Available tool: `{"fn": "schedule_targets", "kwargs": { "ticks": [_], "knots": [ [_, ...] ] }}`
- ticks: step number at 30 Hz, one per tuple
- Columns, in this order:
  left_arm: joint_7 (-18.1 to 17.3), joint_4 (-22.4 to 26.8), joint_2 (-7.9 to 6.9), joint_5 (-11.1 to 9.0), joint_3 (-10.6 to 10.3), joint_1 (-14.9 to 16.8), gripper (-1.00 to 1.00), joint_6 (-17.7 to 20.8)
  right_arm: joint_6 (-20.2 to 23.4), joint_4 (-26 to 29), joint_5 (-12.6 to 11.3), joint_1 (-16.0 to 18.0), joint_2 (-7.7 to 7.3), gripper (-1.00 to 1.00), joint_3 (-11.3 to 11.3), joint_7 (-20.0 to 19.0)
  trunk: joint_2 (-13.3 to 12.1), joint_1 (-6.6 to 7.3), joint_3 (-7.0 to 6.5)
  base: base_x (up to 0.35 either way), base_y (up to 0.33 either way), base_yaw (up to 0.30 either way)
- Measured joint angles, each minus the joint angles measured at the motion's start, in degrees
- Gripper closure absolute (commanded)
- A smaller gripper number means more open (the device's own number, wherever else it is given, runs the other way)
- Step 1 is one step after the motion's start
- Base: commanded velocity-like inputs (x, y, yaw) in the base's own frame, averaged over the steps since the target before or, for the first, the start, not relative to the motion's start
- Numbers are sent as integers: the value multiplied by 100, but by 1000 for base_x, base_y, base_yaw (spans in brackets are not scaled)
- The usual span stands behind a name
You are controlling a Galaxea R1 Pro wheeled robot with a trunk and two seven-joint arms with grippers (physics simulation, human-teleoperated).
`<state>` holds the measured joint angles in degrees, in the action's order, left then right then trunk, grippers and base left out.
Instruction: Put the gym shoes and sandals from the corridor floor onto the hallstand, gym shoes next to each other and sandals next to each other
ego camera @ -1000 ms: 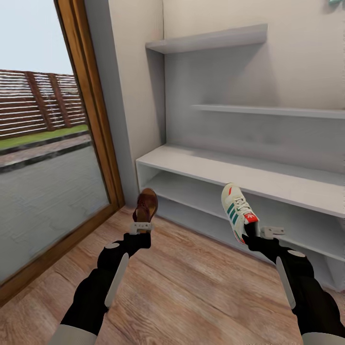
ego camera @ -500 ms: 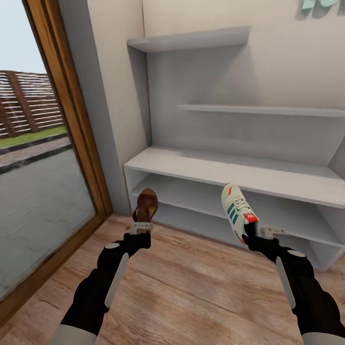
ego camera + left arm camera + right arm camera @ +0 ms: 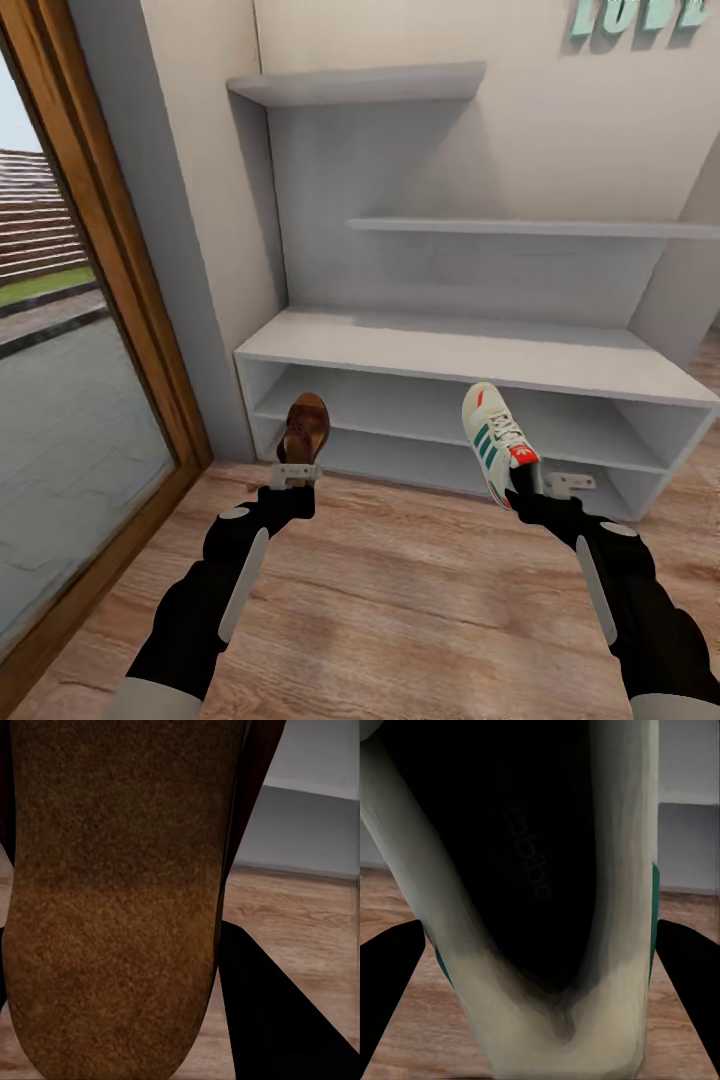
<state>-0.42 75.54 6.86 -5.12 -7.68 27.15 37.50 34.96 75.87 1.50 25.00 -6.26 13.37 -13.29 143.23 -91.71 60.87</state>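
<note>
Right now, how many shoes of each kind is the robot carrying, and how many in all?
Flat brown leather sandal, in the left hand: 1
White lace-up gym shoe with green stripes, in the right hand: 1
Total: 2

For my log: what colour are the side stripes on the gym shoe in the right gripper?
Green, on the white gym shoe held by the right gripper; clearest in the head view.
</note>
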Motion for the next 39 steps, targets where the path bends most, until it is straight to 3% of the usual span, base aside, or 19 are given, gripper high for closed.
{"fn": "schedule_targets", "kwargs": {
  "ticks": [9, 17, 39],
  "knots": [
    [0, -1, 0, 0, 0, -1, 100, -1, 2, -1, 0, 0, 0, 100, 0, 0, 0, 0, 0, 0, 308, -300],
    [0, -2, -1, 1, 0, -2, 100, -3, 4, 0, 1, 1, 1, 100, 0, 0, 0, 0, 0, 0, 50, -250],
    [-1, -80, -20, 18, 12, -28, 100, -10, 0, 20, -26, 2, -7, 100, 14, -1, 0, 0, 0, 0, 1, -11]
  ]
}}
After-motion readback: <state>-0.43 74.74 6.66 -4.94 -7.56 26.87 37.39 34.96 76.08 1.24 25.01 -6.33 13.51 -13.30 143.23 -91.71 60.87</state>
